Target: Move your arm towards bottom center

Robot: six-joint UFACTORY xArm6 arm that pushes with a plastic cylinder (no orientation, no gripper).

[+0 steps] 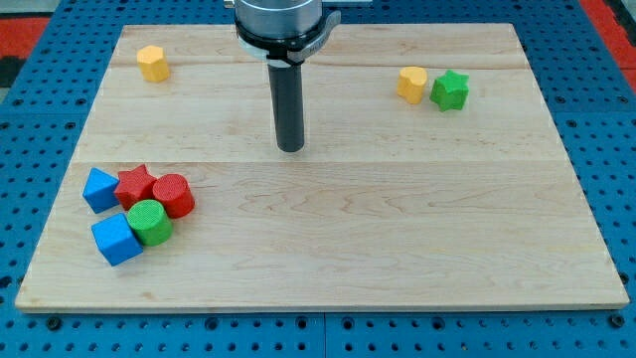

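My tip rests on the wooden board a little above its centre, away from every block. At the view's lower left sits a cluster: a blue block, a red star, a red cylinder, a green cylinder and a blue cube. A yellow block lies at the upper left. At the upper right a yellow block touches a green star.
The board lies on a blue perforated table. The arm's grey mount hangs over the board's top edge at the middle.
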